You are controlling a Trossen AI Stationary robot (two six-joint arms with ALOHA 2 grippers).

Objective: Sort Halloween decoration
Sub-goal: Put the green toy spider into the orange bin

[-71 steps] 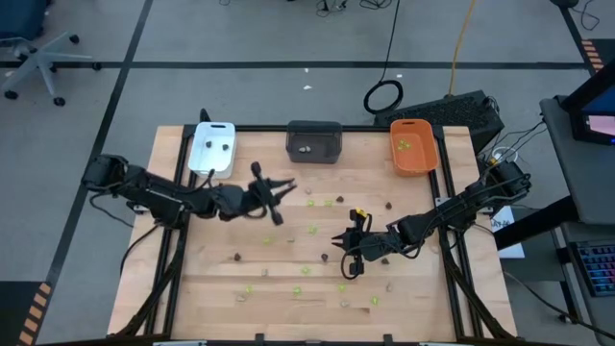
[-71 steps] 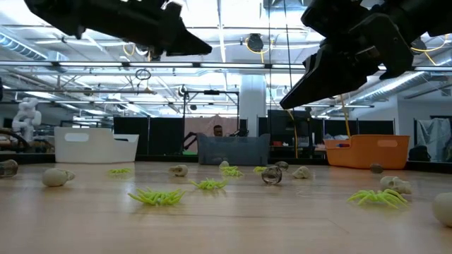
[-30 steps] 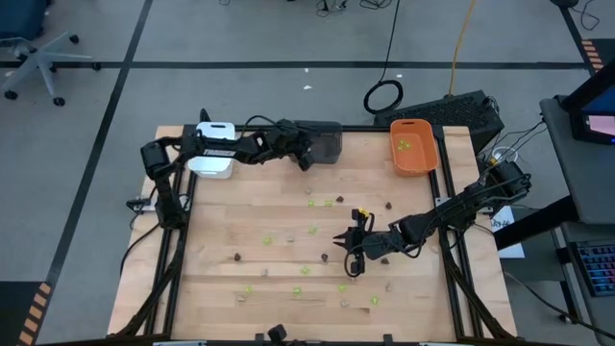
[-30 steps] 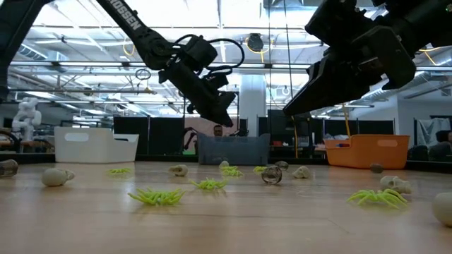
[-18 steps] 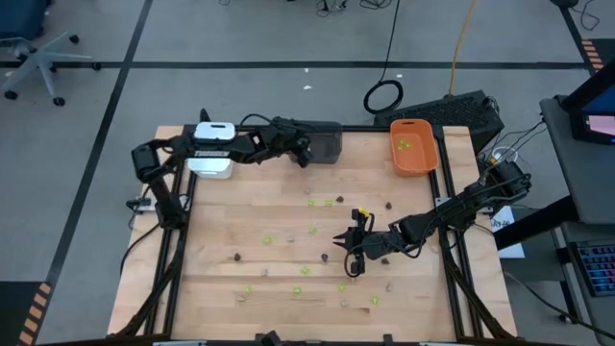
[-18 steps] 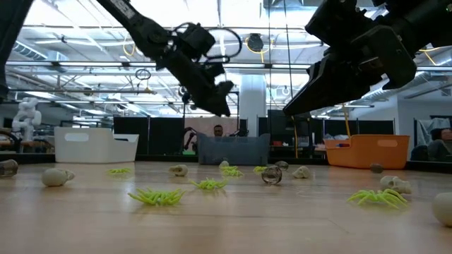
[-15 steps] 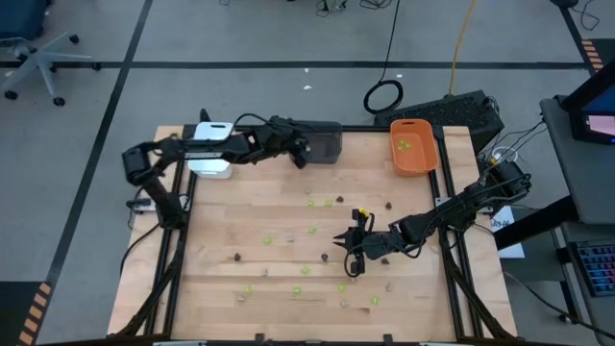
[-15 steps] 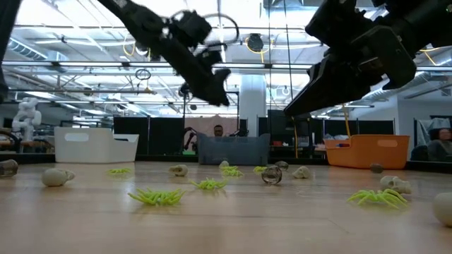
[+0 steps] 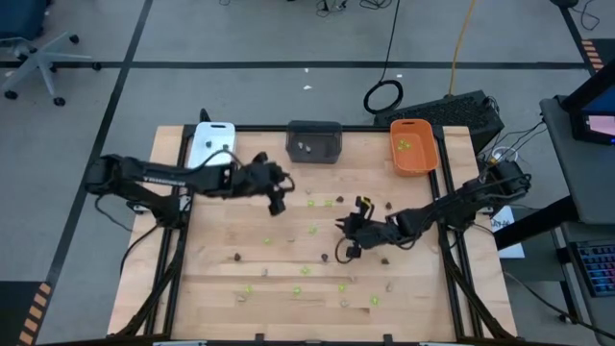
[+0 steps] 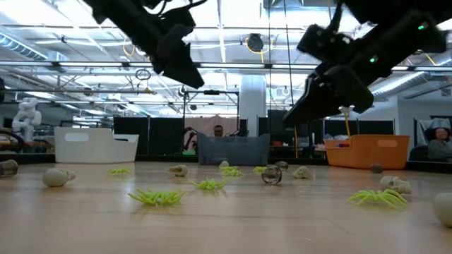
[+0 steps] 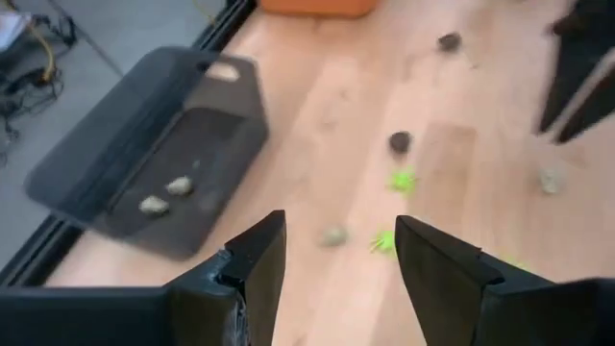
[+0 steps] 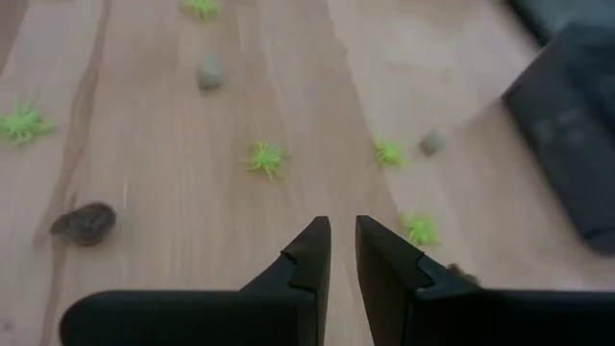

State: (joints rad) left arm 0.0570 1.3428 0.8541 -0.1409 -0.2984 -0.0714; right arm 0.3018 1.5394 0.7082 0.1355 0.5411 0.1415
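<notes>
Sorting looks barely begun: a few pieces lie in the dark grey tray (image 9: 313, 142), white tray (image 9: 211, 145) and orange tray (image 9: 413, 146), most Halloween decoration (image 9: 312, 230) still scattered on the surface (image 9: 288, 306), left gripper (image 9: 279, 199) jaws spread and empty, right gripper (image 9: 344, 240) jaws nearly closed, empty.

Halloween decoration (image 9: 312, 230): tiny green, dark, beige pieces scattered over table; some in trays.

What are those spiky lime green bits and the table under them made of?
The spiky lime green pieces look like soft moulded plastic or rubber: thin bendy-looking legs, one flat bright colour, slight sheen. The pale table top looks like wood with a smooth matt finish: long planks with visible grain and seams.
</notes>
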